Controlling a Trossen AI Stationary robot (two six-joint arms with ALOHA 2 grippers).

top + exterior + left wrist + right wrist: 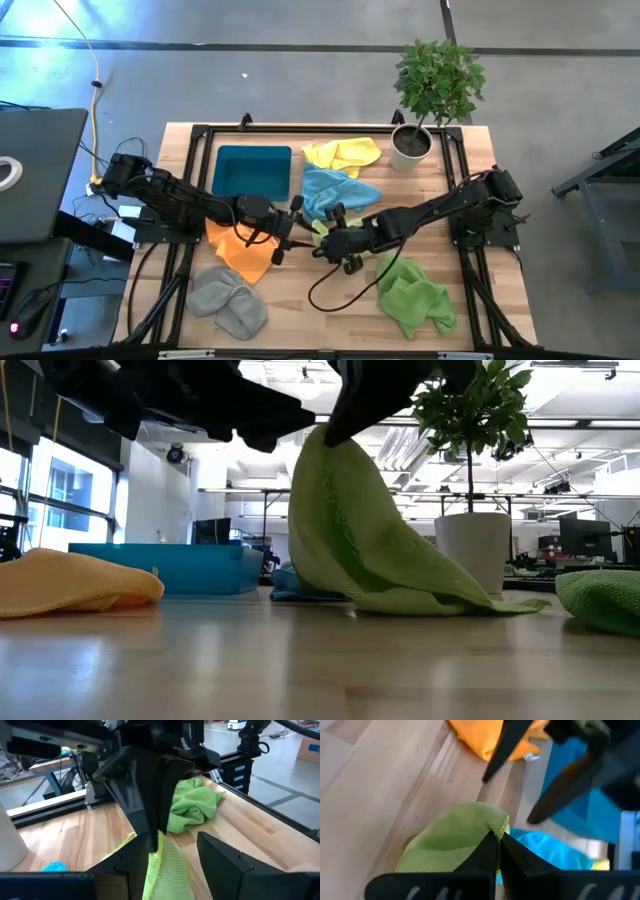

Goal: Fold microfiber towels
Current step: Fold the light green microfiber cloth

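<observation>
- The right gripper (497, 837) is closed on the top edge of a light green towel (350, 530), holding it up over the middle of the worktop (330, 310) while the towel's lower part trails on the wood.
- The left gripper (296, 215) is just beside it with its fingers (220, 857) spread apart, the hanging towel between them.
- An orange towel (240, 250), a grey towel (228, 300) and a brighter green towel (412, 295) lie nearer the front edge.
- A light blue towel (335, 190) and a yellow towel (345, 153) lie beside the teal tray (252, 170).
</observation>
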